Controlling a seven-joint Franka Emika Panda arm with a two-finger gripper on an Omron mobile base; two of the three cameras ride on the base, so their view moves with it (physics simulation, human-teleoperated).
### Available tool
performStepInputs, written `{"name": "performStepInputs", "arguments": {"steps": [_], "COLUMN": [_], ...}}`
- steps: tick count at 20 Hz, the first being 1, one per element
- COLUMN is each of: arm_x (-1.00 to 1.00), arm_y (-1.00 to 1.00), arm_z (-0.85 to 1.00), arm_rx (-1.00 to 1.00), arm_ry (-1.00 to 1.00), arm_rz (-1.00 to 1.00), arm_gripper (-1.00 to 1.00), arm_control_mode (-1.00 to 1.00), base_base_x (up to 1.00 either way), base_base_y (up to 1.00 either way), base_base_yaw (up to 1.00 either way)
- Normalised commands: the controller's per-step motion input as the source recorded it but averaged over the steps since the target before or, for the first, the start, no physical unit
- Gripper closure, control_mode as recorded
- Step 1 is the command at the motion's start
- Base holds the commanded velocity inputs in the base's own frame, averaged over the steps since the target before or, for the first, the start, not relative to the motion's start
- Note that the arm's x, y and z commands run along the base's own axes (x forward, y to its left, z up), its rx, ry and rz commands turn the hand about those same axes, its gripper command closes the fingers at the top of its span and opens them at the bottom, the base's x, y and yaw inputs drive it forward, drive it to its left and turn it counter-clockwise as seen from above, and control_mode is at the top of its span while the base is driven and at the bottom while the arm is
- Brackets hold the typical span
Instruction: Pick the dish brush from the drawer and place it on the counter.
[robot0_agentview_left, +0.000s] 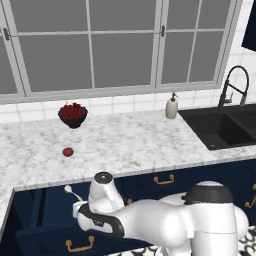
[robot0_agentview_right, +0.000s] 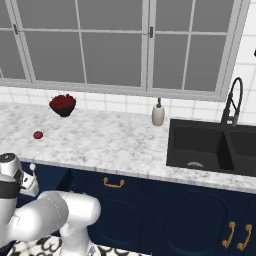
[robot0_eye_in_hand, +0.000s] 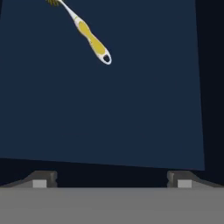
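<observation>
While the drawer (robot0_agentview_left: 40, 220) stands pulled out below the left end of the counter (robot0_agentview_left: 130, 142), the dish brush (robot0_eye_in_hand: 89, 37) lies on its navy floor, well clear of the gripper (robot0_eye_in_hand: 112, 179), whose two dark fingertips sit wide apart with nothing between them. From the hand camera, the brush runs on a slant toward the far left part of the drawer floor, yellow-and-white handle ending in a small loop, head cut off at the frame edge. In the left base view the brush's white rounded head (robot0_agentview_left: 68, 189) shows just behind the arm's wrist, near the drawer's back edge under the counter lip. On the marble, a dark bowl of red fruit (robot0_agentview_left: 73, 114) stands near the back edge by the tiled wall, and a small red apple (robot0_agentview_left: 68, 152) sits alone nearer the front edge. A soap dispenser (robot0_agentview_left: 171, 107) stands at the back edge just beside the black sink basin (robot0_agentview_left: 222, 127), where a dark faucet (robot0_agentview_left: 235, 85) rises. The drawer's curved brass pull handle (robot0_agentview_left: 80, 245) shows on its front.
</observation>
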Motion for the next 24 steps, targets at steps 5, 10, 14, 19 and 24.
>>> {"name": "performStepInputs", "arguments": {"steps": [5,10,14,19,24], "arm_x": [-0.11,-0.93,-1.00,-0.95,0.00], "arm_y": [0.00,0.00,-0.08,-0.05,0.02], "arm_z": [-0.01,-0.02,-0.03,0.49,1.00], "arm_rx": [0.00,-0.02,-0.01,0.00,-0.03], "arm_ry": [0.02,0.28,0.42,0.08,-0.19], "arm_rz": [0.00,0.00,0.00,0.00,0.00], "arm_gripper": [-1.00,-1.00,-1.00,-1.00,-1.00], "arm_control_mode": [-1.00,-1.00,-1.00,-1.00,-1.00], "base_base_x": [0.00,0.00,0.00,0.00,0.00], "base_base_y": [0.00,0.00,0.00,0.00,0.00], "base_base_yaw": [0.00,0.00,0.00,0.00,0.00]}}
